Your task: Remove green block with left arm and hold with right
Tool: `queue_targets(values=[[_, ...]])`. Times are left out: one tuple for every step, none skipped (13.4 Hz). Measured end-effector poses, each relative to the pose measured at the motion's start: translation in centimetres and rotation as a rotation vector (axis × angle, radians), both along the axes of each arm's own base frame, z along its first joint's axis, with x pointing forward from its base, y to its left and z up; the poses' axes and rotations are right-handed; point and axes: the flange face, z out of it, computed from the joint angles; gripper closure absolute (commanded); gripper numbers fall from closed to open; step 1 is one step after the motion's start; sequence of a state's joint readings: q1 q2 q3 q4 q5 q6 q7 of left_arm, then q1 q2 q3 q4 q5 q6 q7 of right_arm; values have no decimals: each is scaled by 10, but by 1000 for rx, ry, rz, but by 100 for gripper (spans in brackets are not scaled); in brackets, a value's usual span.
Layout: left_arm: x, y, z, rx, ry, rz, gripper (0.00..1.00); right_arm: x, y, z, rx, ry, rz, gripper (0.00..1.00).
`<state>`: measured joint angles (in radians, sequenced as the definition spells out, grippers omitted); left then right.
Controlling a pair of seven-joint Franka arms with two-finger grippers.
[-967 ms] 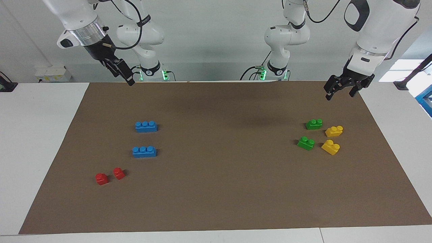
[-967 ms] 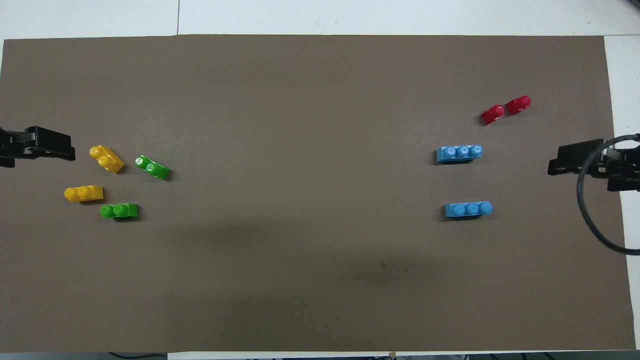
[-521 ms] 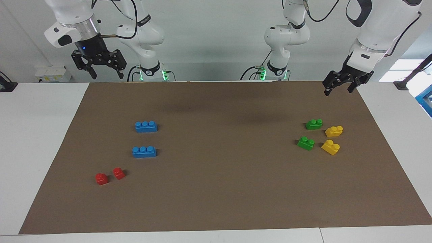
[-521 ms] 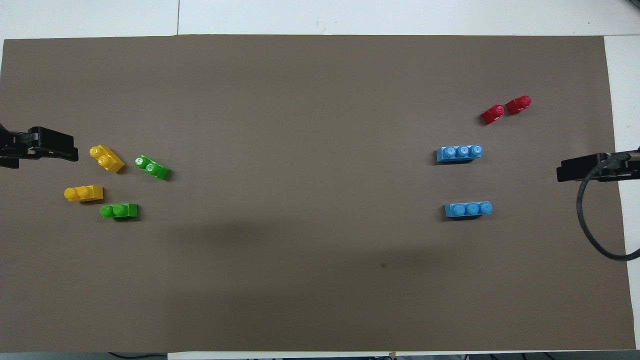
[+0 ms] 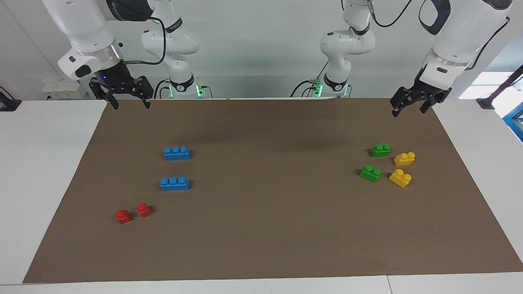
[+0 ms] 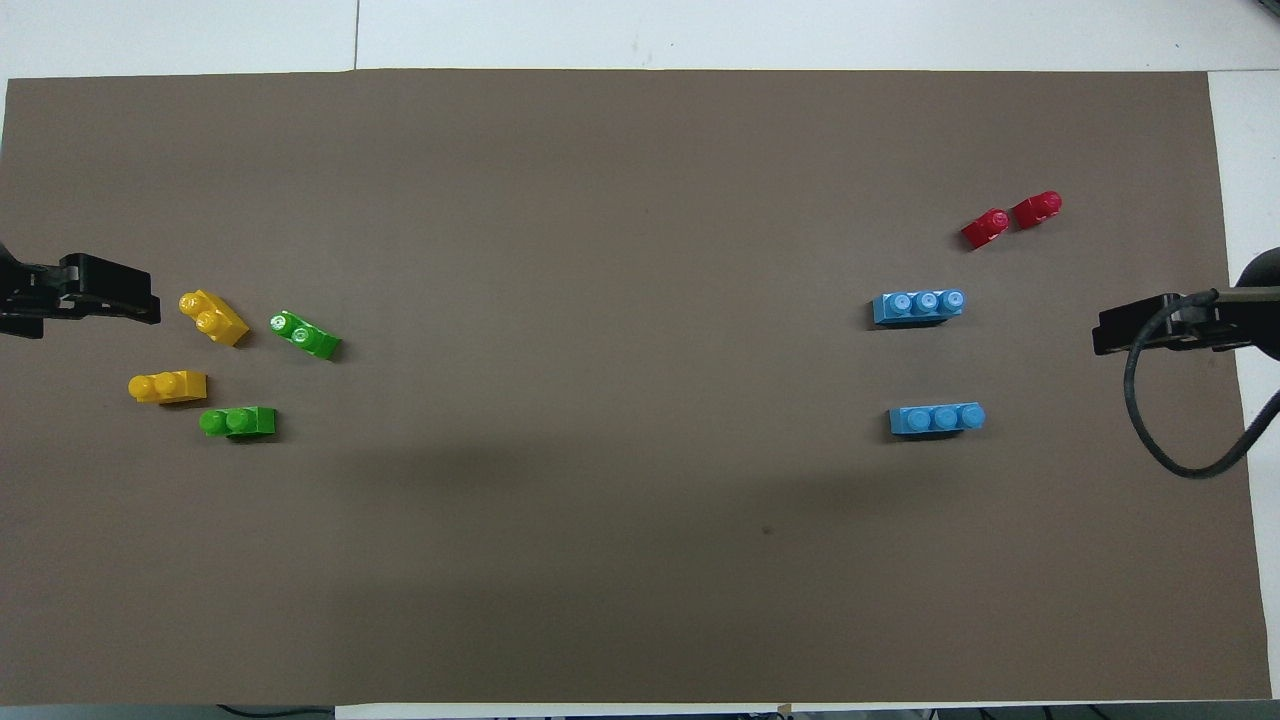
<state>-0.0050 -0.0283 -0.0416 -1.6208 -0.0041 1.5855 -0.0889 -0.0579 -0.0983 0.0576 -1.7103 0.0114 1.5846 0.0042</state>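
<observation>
Nothing's been picked up yet. Using the brown mat [image 5: 261, 228] as the landmark: both green blocks sit on it toward the left arm's end, in a little cluster with two yellow bricks. One green block [image 5: 380, 150] [image 6: 238, 422] lies nearer the robots' edge of the mat, the other green block [image 5: 370, 173] [image 6: 306, 335] a bit farther from it and turned at an angle. I can't tell from here which of the two is meant.

My guess on handling: hard, light plastic, smooth sides, so it won't squash but could skid or twist on the mat if pinched off-centre. I'd take it across the two long flat sides, below the studs (the studs themselves look like a bad place to grab).

The left gripper [image 5: 413, 105] [image 6: 95, 295] hangs in the air about midway along its end of the mat, jaws spread wide, empty. The right gripper [image 5: 127, 97] [image 6: 1140, 330] is about midway along the mat's other end, also wide open and holding nothing.

What's in the way: the yellow bricks [image 5: 404, 158] [image 5: 400, 178] sit just beside the greens, closer to the mat's end, apart from them but with not much finger room. The blue bricks [image 5: 176, 153] [image 5: 175, 183] and red bricks [image 5: 123, 216] [image 5: 143, 209] are well apart, at the right arm's end of the mat, no bother at all.
</observation>
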Motion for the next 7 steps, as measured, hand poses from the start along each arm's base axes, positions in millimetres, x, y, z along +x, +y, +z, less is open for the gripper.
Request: queue_targets(values=[[0,-1,3,-11,2,0,0,1,-1,-2,0,4,-2,2],[0,-2,6,-21,-2,0,0,1,-3,-3,0,6,-5,2],[1,-2,9,-25,-5,0,0,1,-4,-3,0,7,-8,2],[2,-3,9,-26,-6,0,0,1,-5,-3,0,7,-10,2],[3,-3,8,-27,-5,0,0,1,-6,-3,0,7,-11,2],[4,-2,7,-27,-3,1,0,1,-6,-3,0,7,-12,2],[4,-2,7,-27,-2,1,0,1,-6,-3,0,7,-12,2]])
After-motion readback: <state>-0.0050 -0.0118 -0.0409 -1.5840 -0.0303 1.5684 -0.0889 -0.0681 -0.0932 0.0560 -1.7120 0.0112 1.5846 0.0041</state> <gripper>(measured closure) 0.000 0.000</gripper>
